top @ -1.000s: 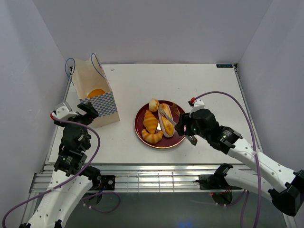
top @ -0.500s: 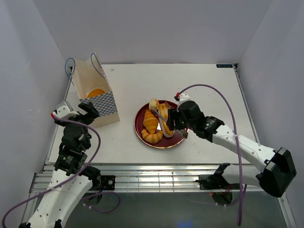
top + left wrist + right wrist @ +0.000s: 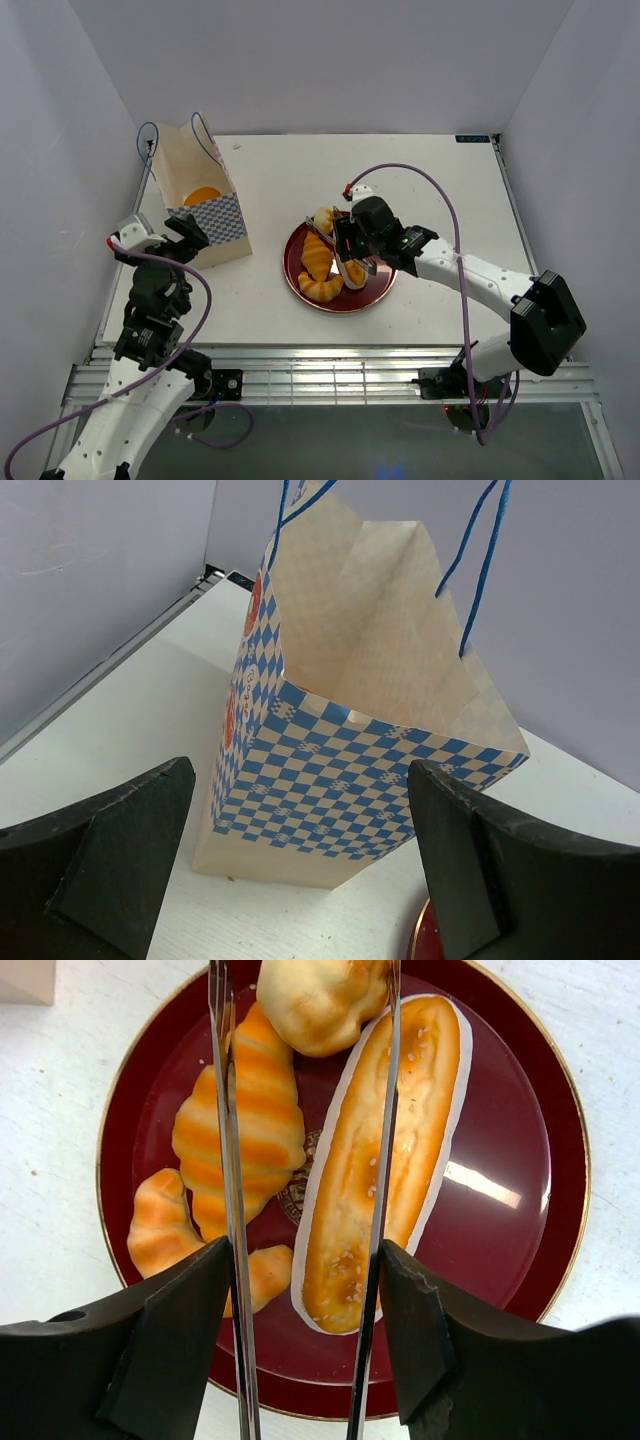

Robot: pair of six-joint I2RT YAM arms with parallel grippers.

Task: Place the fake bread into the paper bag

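The paper bag stands open at the left, with one orange bun inside; it also shows in the left wrist view. My left gripper is open and empty just in front of the bag. Fake bread lies on the dark red plate: an oblong roll, a croissant, a second croissant and a round bun. My right gripper is shut on metal tongs. The tong arms are spread, one on each side of the round bun.
White walls close in the table on the left, back and right. The bag's blue cord handles stick up above its mouth. The right arm's purple cable arcs over the table behind the plate.
My right arm has moved left and away from the near edge, bringing the tongs from the plate's right edge to over the roll. The left arm and the bag have not moved.
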